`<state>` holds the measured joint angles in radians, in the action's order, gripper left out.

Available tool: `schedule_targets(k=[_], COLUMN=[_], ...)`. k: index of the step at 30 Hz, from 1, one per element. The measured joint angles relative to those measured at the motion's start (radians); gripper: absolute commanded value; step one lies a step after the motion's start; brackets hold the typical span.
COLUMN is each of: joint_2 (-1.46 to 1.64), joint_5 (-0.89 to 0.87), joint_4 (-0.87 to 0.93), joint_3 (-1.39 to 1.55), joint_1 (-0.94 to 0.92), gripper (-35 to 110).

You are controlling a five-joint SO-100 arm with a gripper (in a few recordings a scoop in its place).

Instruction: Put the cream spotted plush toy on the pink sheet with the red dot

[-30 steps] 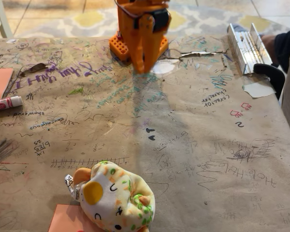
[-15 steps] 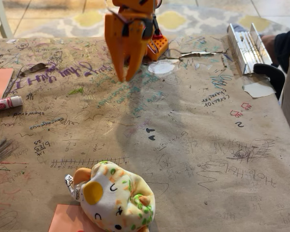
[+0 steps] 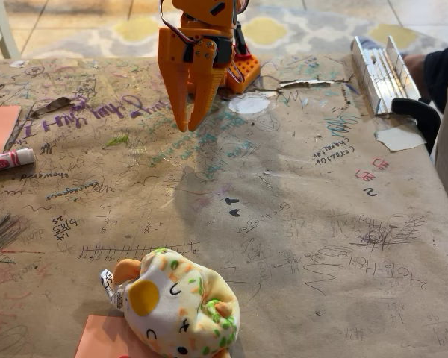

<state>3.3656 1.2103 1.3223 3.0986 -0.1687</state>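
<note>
While the orange gripper (image 3: pixel 185 125) hangs at upper centre, its fingers (image 3: pixel 198 104) nearly together and holding nothing, the cream spotted plush toy (image 3: pixel 175 306) lies at the bottom edge of the counter (image 3: pixel 306 224), overlapping a pink sheet (image 3: pixel 104 339) there.

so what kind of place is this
Probably a home craft or play table: brown paper covering full of scribbles, a marker at the left edge, and patterned floor tiles behind.

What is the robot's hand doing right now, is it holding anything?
Hand: closed, fingertips together, holding nothing, up above the table far from the plush toy.
</note>
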Motion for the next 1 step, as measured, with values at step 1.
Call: schedule_targets(k=[1], joint_2=[0.0], joint_5=[0.0], joint_4=[0.0], joint_3=[0.0], joint_1=[0.0], gripper=[0])
